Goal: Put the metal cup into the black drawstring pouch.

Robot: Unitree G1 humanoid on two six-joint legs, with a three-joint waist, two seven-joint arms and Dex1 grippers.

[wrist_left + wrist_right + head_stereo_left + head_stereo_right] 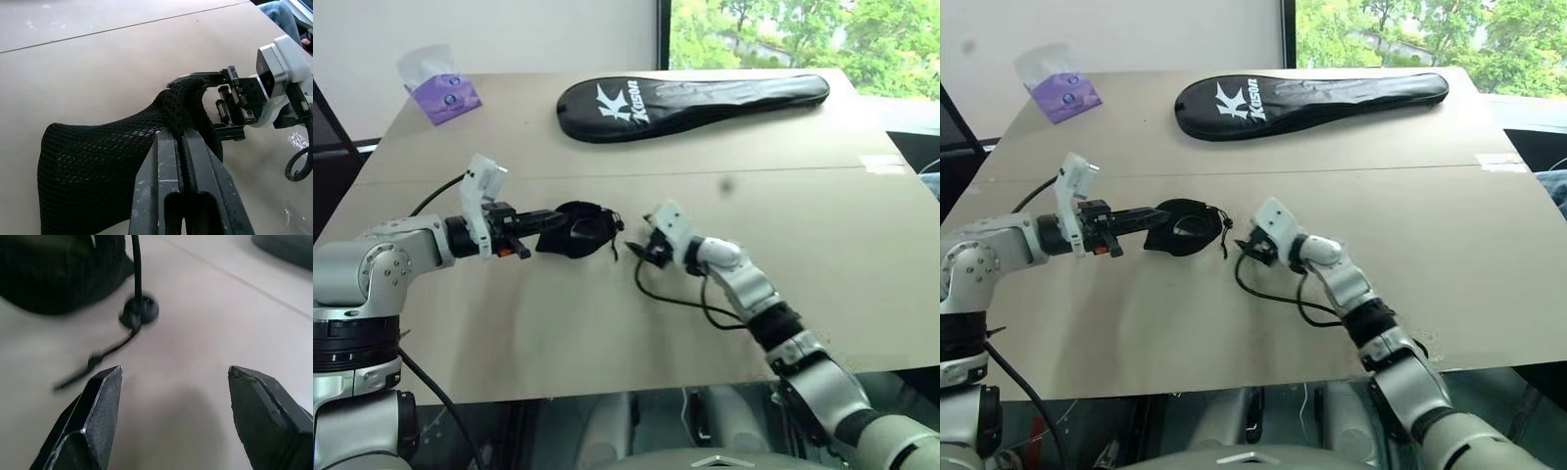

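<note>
One tan worktop (pixel 822 284) carries everything. Near its far edge lies one long black racket cover (pixel 690 103) with white lettering, well apart from the working area. At the far left corner sits one purple tissue packet (pixel 441 93) in clear wrap. Nothing lies between these and the grippers.

The black drawstring pouch (pixel 576 230), one in number, is near the middle of the worktop, left of centre. In the left wrist view its mesh fabric bunches upward where the left gripper (pixel 182 142) pinches it, fingers pressed together on a fold at the mouth end. One drawcord (pixel 136 269) hangs from the pouch with a round cord stopper (pixel 140 312) on it, the cord's tail trailing over the worktop.

The right gripper (pixel 173 382) hovers just beside the pouch mouth on its right side, its two fingers spread wide with bare worktop between them, holding nothing.

The metal cup cannot be made out; whether it is inside the pouch cannot be told.
</note>
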